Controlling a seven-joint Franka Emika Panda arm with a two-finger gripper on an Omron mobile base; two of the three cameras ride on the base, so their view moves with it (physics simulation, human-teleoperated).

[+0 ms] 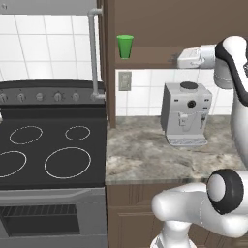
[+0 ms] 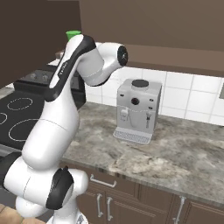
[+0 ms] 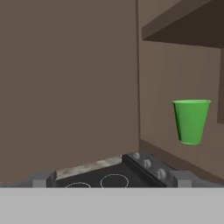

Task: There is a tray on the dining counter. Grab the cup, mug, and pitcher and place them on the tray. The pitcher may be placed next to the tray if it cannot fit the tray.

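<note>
The cup [image 1: 125, 46] is a bright green tumbler standing upright on a brown wooden shelf [image 1: 145, 63] above the counter, right of the stove. My gripper [image 1: 174, 59] is at shelf height, to the right of the cup and a good gap away from it, pointing toward it. In the hand view the cup [image 3: 191, 120] appears right of centre and well ahead. My gripper [image 3: 113, 179] is open with nothing between its fingertips [image 3: 42, 178]. Behind my arm, the cup's rim [image 2: 72, 33] peeks out. The tray, mug, pitcher and dining counter are out of view.
A grey coffee machine [image 1: 186, 114] stands on the marbled counter [image 1: 145, 155] under the shelf, below my hand. A black stove [image 1: 48, 145] with a knob panel is to the left. A cabinet side wall [image 1: 109, 63] rises just left of the cup.
</note>
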